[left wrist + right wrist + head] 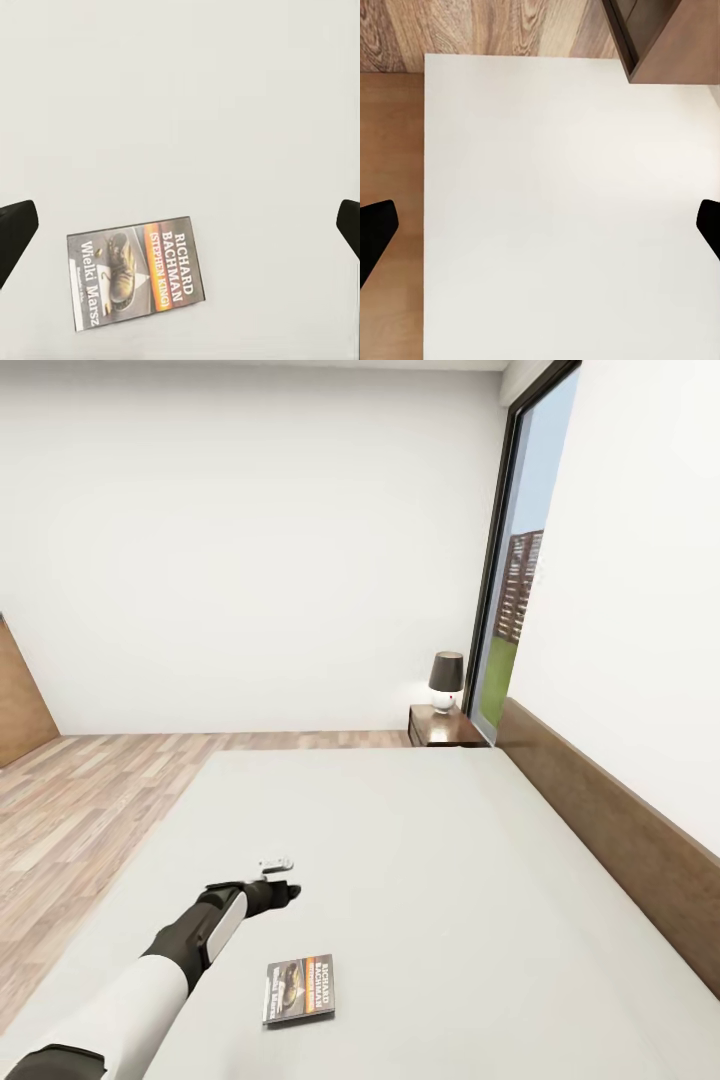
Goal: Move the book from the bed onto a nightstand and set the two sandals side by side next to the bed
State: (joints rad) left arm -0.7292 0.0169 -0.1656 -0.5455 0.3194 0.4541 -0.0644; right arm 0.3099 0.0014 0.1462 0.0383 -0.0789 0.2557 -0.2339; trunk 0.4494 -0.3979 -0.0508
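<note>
The book (298,988) lies flat on the pale mattress of the bed (430,860), near its front edge, cover up with an orange band. In the left wrist view the book (135,271) lies below and off-centre between the fingers. My left gripper (283,893) hovers over the mattress just beyond the book, open and empty (180,225). My right gripper (540,225) is open and empty above a white surface. A nightstand (440,727) stands at the bed's far corner by the headboard (600,830). The sandals are out of view.
A dark-shaded lamp (446,680) sits on the nightstand. A tall dark-framed window (510,580) rises behind it. Wood-plank floor (80,800) runs along the bed's left side. A dark wooden box corner (667,37) and floor planks (495,26) border the white surface.
</note>
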